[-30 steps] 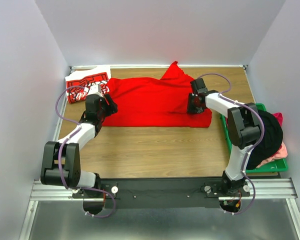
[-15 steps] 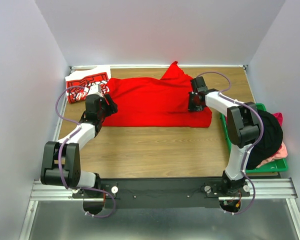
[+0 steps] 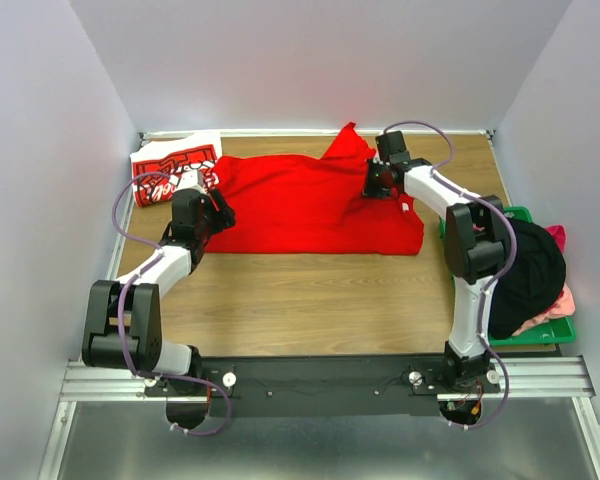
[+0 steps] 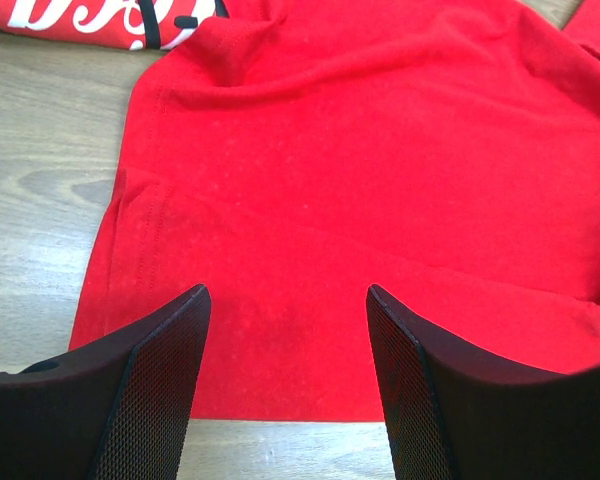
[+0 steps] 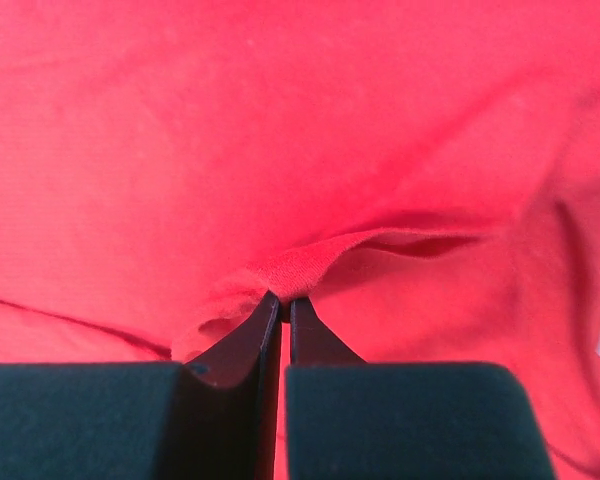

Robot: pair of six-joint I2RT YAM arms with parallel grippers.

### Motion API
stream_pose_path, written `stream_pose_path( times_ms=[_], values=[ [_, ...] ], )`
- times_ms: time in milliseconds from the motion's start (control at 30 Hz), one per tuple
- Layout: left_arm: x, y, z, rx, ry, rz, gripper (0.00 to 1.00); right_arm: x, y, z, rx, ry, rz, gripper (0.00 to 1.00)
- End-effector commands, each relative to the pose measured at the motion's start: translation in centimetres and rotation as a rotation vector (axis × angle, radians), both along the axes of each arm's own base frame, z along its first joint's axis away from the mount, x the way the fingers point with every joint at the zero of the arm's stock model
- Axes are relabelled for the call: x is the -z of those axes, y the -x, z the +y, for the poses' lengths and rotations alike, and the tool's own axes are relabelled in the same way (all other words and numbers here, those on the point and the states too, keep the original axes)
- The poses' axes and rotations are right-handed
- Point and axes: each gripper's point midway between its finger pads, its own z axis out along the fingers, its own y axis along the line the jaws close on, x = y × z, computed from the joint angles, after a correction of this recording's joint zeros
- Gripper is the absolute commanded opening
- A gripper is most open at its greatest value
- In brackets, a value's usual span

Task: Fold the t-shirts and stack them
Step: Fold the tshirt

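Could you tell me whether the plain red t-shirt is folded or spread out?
Partly folded: the plain red t-shirt lies wide across the table, one ridge pinched in the shut right gripper.

I see the red shirt (image 3: pixel 300 205) partly folded, mostly flat, wide from left to right, one sleeve pointing to the back and a small fold raised near its right end. The lettered shirt (image 3: pixel 170 168), red with white script, lies folded at the far left, just beside it.
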Motion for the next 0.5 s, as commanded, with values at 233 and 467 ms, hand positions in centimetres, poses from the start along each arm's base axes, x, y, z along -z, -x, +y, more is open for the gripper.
stream_pose_path(
  times_ms=[233,467],
  values=[
    [0.6,0.1,0.0,0.013,-0.019,0.016,0.71,0.7,-3.1,2.7,-0.041,-0.099,0.008,0.1],
    [0.7,0.2,0.0,0.014,-0.021,0.018,0.71,0.8,-4.3,3.3,-0.043,-0.115,-0.002,0.14]
  ],
)
